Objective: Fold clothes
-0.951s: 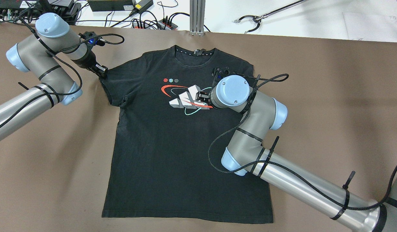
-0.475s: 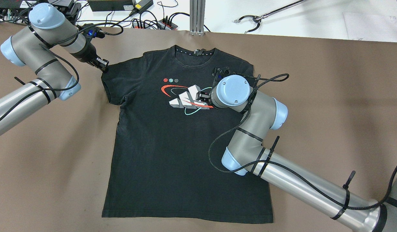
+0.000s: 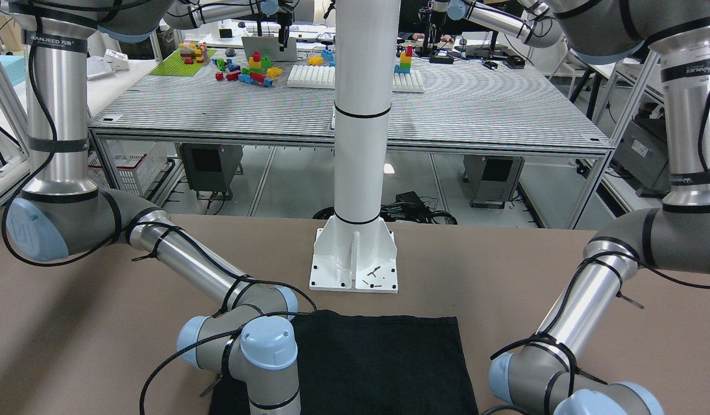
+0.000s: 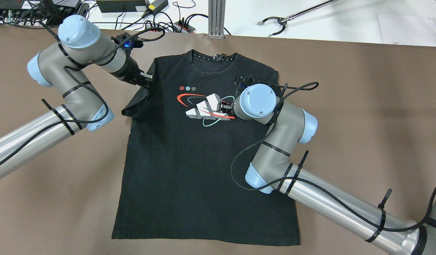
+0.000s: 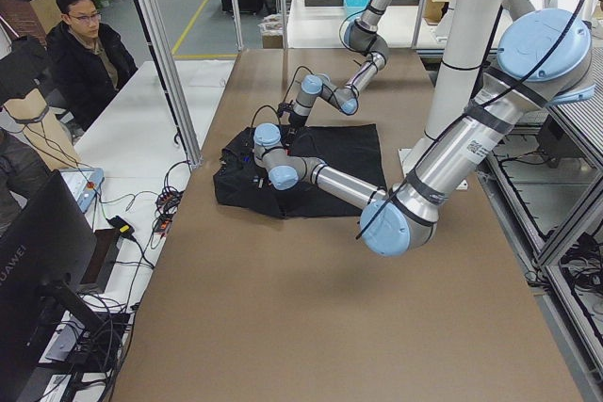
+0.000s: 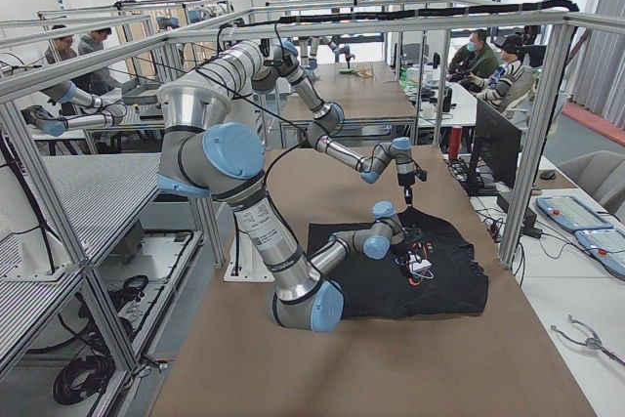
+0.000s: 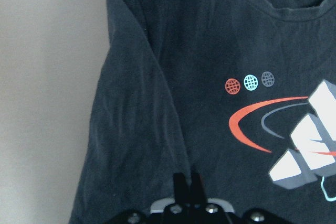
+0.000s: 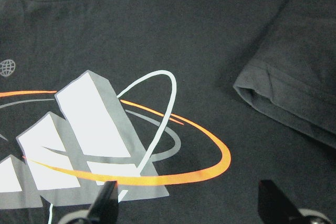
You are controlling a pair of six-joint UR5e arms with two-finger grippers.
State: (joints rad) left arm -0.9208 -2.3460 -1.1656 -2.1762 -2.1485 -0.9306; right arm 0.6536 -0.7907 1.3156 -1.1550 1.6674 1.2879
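- Now the left hand (image 4: 147, 78), fingers together and pinched on the sleeve (image 4: 137, 101), has carried it from the shirt's outer edge in toward the chest.
- The black T-shirt (image 4: 182, 170) lies face up on the brown surface (image 4: 363, 124); its body has not shifted.
- The right hand (image 4: 224, 107) stays over the print, fingers apart.
- This sleeve fold looks half done, with laying the sleeve down and letting go still to come.

A black T-shirt (image 4: 189, 170) lies face up mid-frame on the brown table (image 4: 363, 106). At upper left the left gripper (image 4: 146, 78) pinches its sleeve (image 4: 135, 103), bunched in against the chest. The right gripper (image 4: 223, 107) sits over the printed logo (image 4: 200, 109), centre.
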